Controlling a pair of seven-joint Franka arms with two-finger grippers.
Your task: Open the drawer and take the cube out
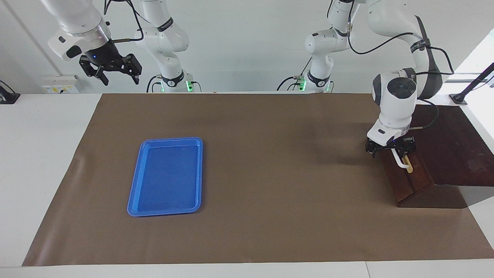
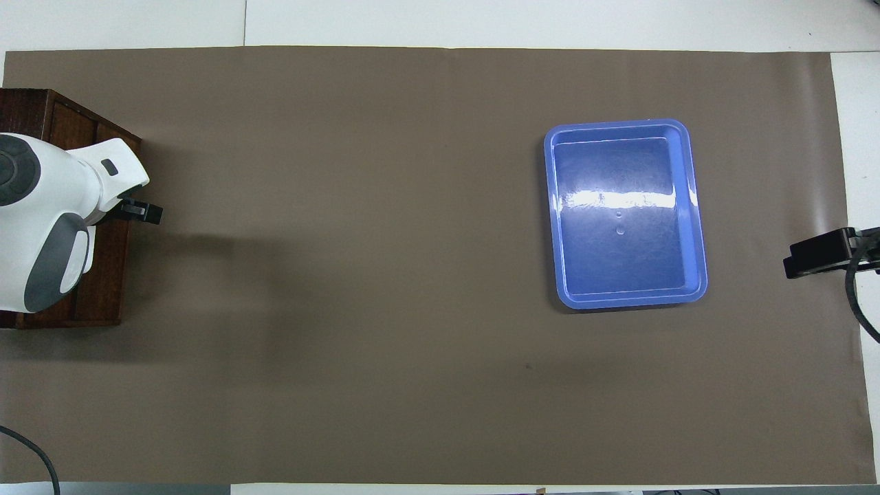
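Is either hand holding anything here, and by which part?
Nothing held: left hand open at the drawer's white handle; right hand open, waiting.

Dark varnished wooden box (image 1: 444, 154) showing grain, glossy blue plastic tray (image 2: 625, 213) reflecting light, matt brown paper-like mat (image 1: 270, 173) lying smooth

The table mat (image 1: 270, 200) is a plain, unpatterned grey-brown sheet; the table (image 1: 42, 154) showing around it is white. The tray (image 1: 166, 176) is bright blue throughout, with a white glare band across its floor in the overhead view. The wooden box (image 1: 444, 154) is dark reddish brown with visible grain. Its drawer (image 1: 403, 181) front is the same dark brown and carries a tan strip (image 1: 409, 168) and a white bar handle (image 1: 399, 161). Both arms are white with dark grey joint panels. The left gripper (image 1: 390, 148) and the right gripper (image 1: 112, 68) are black.
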